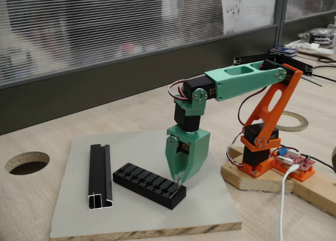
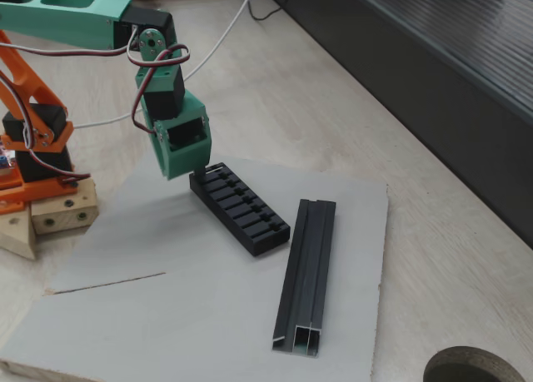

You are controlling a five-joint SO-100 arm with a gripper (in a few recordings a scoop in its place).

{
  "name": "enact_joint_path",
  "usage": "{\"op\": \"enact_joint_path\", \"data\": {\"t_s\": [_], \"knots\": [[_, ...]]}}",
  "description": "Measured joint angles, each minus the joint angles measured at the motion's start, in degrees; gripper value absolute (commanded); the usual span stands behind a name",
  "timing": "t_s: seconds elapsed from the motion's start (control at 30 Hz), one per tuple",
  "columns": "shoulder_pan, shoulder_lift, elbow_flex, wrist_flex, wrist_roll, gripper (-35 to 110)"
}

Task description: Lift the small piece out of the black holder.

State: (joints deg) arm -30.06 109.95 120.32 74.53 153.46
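A: Matte black, the black holder (image 1: 149, 185) (image 2: 241, 207) lies on the grey board (image 1: 84, 215) (image 2: 166, 315), its row of slots facing up. Anything in them?

B: At the end slot, at four o'clock on the block in a fixed view (image 1: 177, 190), the gripper (image 1: 179, 182) (image 2: 198, 176) comes straight down. A thin grey sliver at its tips may be the small piece (image 1: 180, 184); too tiny to be sure.

A: Fingers clamped on it?

B: I cannot tell; the green body hides them. The other slots look bare.

A: And the glossy channel profile (image 1: 100, 176) (image 2: 306, 274)?

B: At nine o'clock of the holder in that view, apart from it, its groove open.
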Motion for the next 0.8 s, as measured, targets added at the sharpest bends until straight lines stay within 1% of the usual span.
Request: {"op": "enact_joint_path", "data": {"t_s": [0.8], "knots": [[0.0,0.8,-0.1,-0.1,0.0,6]]}}
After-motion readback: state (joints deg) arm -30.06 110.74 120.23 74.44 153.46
